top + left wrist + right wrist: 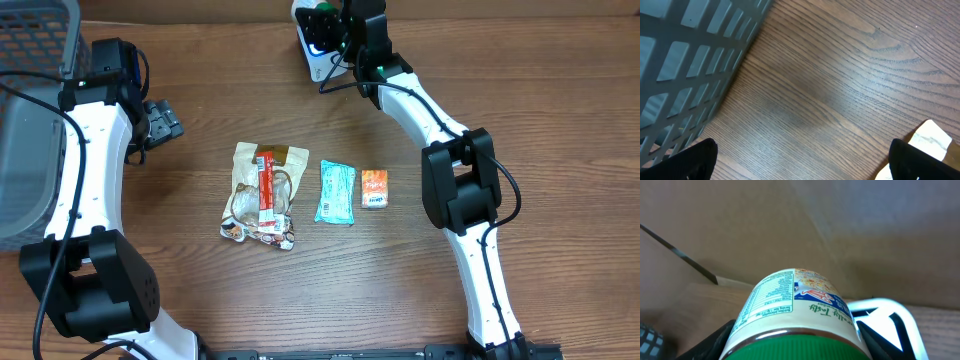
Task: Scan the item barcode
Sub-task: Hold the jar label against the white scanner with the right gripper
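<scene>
A robot lab staged as a shop till. Wooden table [560,100] with scanner [308,55] and snack packets [336,190]; grey basket [30,40] beside

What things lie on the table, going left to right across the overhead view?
Grey basket → clear snack bag → teal packet → small orange box.

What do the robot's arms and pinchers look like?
Both the left arm and right arm are white tubes with chunky black joints, and thin black cables run along them. The left gripper and right gripper are black with two fingers each.
</scene>
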Robot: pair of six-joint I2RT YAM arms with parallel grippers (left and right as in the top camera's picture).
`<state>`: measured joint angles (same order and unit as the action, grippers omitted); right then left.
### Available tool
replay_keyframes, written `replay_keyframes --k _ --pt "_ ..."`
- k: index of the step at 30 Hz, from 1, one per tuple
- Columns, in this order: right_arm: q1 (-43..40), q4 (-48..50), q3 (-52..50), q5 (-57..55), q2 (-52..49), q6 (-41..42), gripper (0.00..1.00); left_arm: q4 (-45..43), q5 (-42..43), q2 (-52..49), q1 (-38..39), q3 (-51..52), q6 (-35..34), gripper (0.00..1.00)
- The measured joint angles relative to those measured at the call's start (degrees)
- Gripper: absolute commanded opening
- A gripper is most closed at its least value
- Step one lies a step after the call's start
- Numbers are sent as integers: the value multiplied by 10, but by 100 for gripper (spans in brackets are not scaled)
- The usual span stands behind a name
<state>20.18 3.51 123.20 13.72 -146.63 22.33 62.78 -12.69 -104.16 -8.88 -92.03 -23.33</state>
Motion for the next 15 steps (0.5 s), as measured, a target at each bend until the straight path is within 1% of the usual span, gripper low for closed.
replay_keyframes --k 4,7,10,15 --pt "0 -36 -2 4 16 0 4 0 0 0 0 0 0 100" --pt "-2 -57 -4 7 48 1 4 0 0 0 0 0 0 100" --pt "-9 -102 -4 10 108 2 4 0 0 0 0 0 0 100" --pt "-32 -214 -3 11 201 2 4 0 0 0 0 0 0 100"
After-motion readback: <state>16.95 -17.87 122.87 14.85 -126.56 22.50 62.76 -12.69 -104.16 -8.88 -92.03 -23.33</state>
